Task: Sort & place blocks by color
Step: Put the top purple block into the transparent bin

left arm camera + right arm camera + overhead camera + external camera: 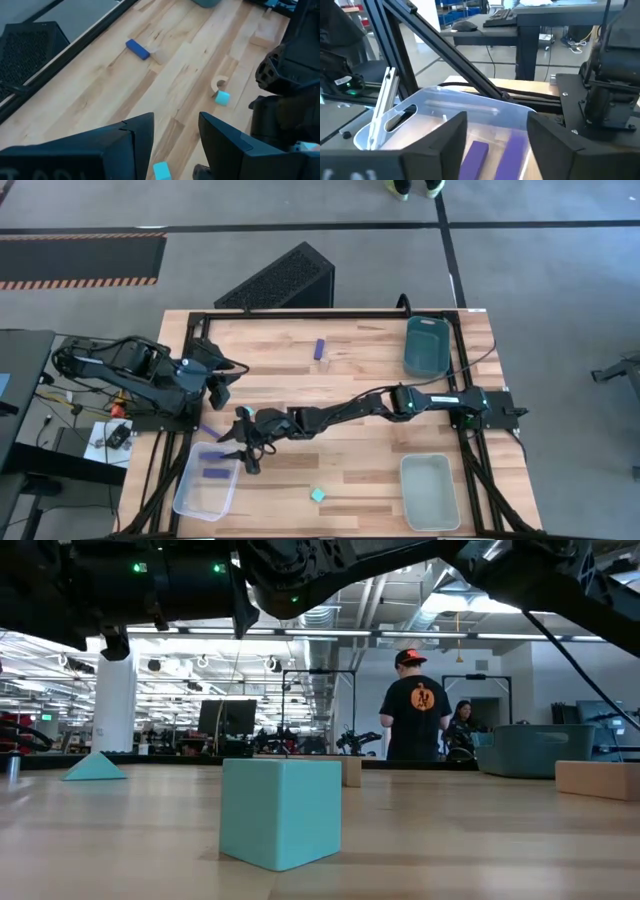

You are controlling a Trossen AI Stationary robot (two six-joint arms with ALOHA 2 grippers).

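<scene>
While one dark blue-purple oblong bar lies in the clear plastic bin (205,480) at the table's near left corner, the other containers show nothing inside from above: a dark teal plastic bin (426,345) at the far right and a pale teal plastic bin (429,491) at the near right.

Stretched low across the light wooden table (370,380) from its right side, the right arm ends with the right gripper (246,455) over the clear bin's far right corner. Its wrist view looks down between its spread fingers (445,142) onto two bars, one lying in the bin, the other just dropping from the opening fingers.

At the table's left edge the left arm is folded, and the left gripper (220,392) hangs above the wood with its fingers (135,140) parted around nothing.

On the table top, a third blue-purple bar (320,349) lies far from the bins towards the back. A light teal cube (318,495) sits near the front edge, large in the low view. Seen from the left wrist, a tan wooden arch (219,82) touches another small teal cube (223,98).
</scene>
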